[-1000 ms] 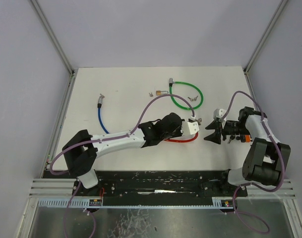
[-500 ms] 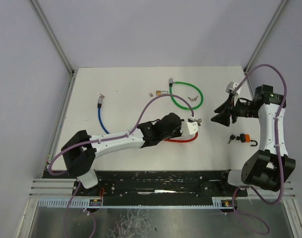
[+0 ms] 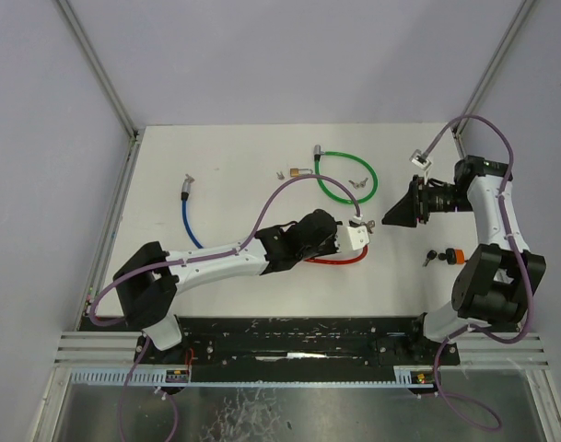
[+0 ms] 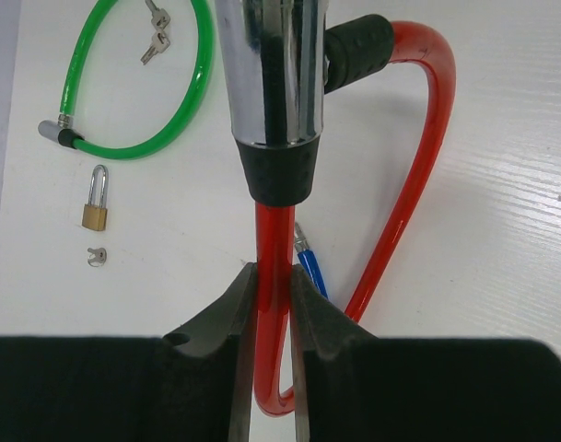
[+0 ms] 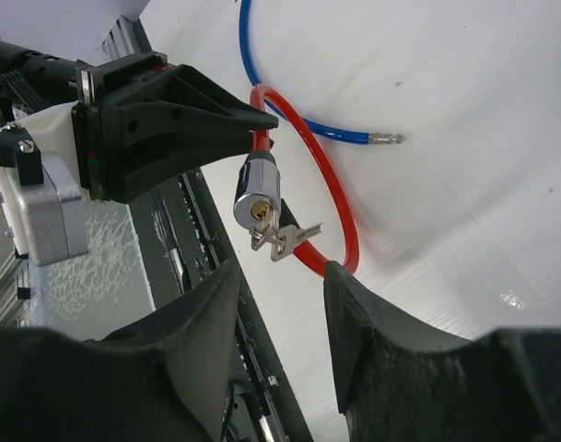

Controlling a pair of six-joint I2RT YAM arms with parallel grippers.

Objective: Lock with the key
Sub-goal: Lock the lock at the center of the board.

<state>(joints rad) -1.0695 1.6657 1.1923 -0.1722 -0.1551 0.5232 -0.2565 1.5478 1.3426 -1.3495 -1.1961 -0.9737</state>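
Note:
A red cable lock hangs looped above the white table. My left gripper is shut on the red cable just below its chrome lock cylinder and holds it up. In the right wrist view the cylinder's keyhole faces me, with a bunch of keys hanging from it. My right gripper is open and empty, a short way from the keys. In the top view the right gripper points left at the left gripper.
A green cable lock with keys, a brass padlock and a blue cable lie further back. A small black and orange padlock lies at the right. The blue cable's end lies beside the red loop.
My right arm has swung up and back from the small padlock, and its gripper has turned left toward the lock cylinder. The left gripper has held still.

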